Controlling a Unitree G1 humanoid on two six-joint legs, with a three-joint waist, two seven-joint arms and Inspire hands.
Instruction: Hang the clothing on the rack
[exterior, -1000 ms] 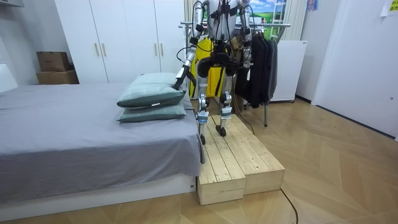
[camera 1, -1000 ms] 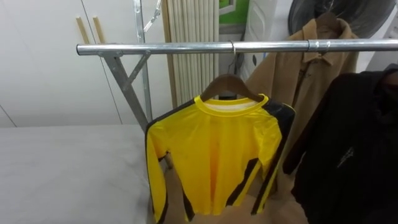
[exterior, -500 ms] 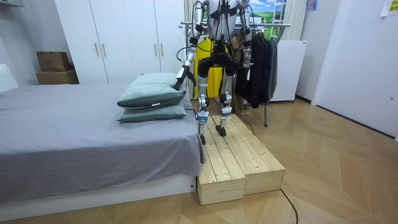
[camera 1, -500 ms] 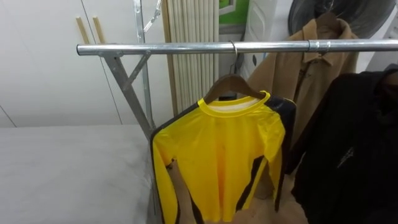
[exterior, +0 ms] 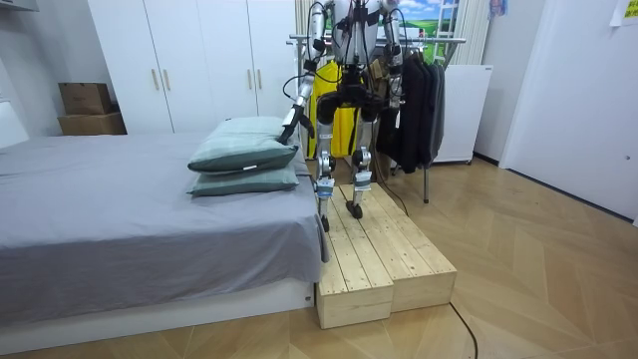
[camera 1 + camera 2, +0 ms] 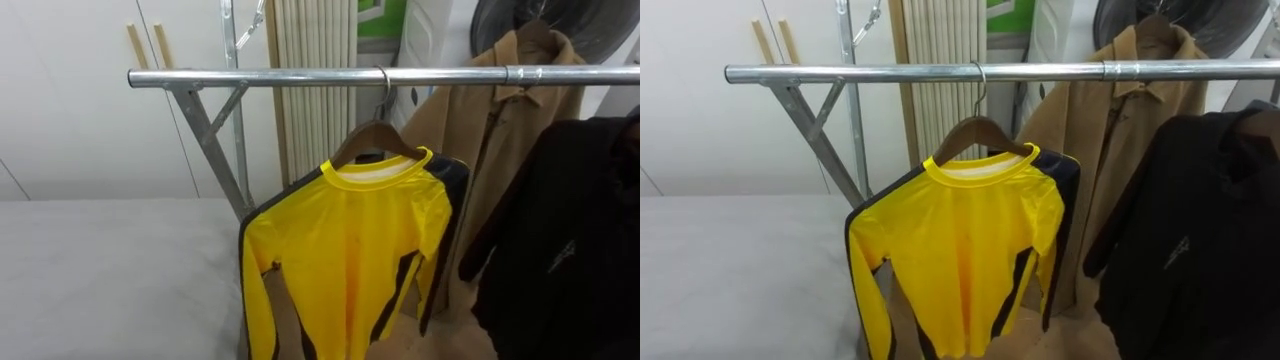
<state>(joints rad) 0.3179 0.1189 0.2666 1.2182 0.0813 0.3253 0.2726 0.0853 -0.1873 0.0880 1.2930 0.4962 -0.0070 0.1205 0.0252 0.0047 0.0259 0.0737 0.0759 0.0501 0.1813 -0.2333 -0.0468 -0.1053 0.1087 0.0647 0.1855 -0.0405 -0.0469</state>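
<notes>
Two garments hang from the metal rail [image 6: 300, 76] in front of us, and a third behind it. The task's yellow shirt [image 6: 345, 250], with black stripes down its sleeves, sits on a wooden hanger [image 6: 372, 138]. The hanger's hook is over the rail, towards its left end. The shirt hangs free, and no hand touches it. Just to its right is a tan coat [image 6: 500, 130], and right of that a black garment [image 6: 570, 250] overlaps the coat's front. The grey bed [image 6: 100, 270] lies to the left, below the rail.

In the room view we stand on a wooden platform [image 5: 379, 259] at the bed's corner, facing the rack with our back to the camera. Our left hand [image 5: 289, 127] hangs low beside two green pillows [image 5: 244, 155]. It looks empty, and it is open.
</notes>
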